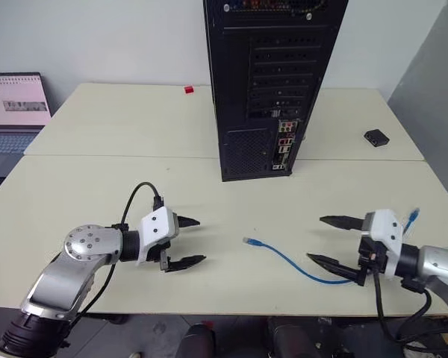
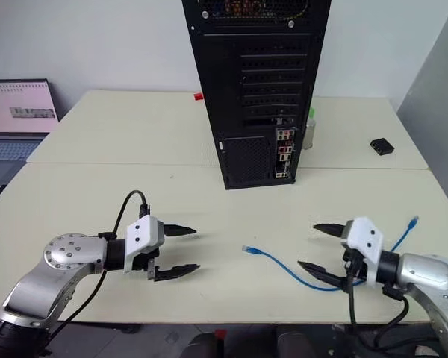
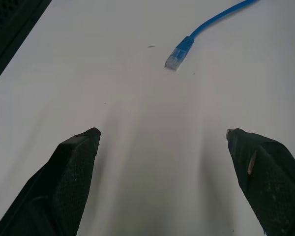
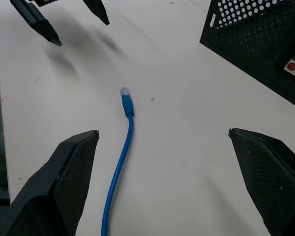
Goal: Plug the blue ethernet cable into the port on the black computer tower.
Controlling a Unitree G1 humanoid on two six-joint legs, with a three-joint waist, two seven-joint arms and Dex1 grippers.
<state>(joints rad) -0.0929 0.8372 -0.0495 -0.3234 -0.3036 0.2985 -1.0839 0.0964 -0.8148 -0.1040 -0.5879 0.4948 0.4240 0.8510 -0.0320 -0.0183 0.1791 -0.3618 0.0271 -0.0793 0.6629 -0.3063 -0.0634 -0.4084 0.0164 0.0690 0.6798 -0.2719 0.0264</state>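
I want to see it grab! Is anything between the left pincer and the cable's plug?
No, only bare table between the left pincer and the blue ethernet cable, seen in the left wrist view.

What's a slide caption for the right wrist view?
Open right gripper faces the blue ethernet cable lying unplugged on the table.

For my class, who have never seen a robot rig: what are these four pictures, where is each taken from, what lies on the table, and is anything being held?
Two pictures look down from the robot's head; two look along each wrist's black fingers. The left gripper and the right gripper are both open and hold nothing. On the pale table lies the blue ethernet cable, its clear plug lying between the two grippers. Behind it stands the black computer tower, with coloured rear ports. Further off are a small black box, a small red object and a laptop.
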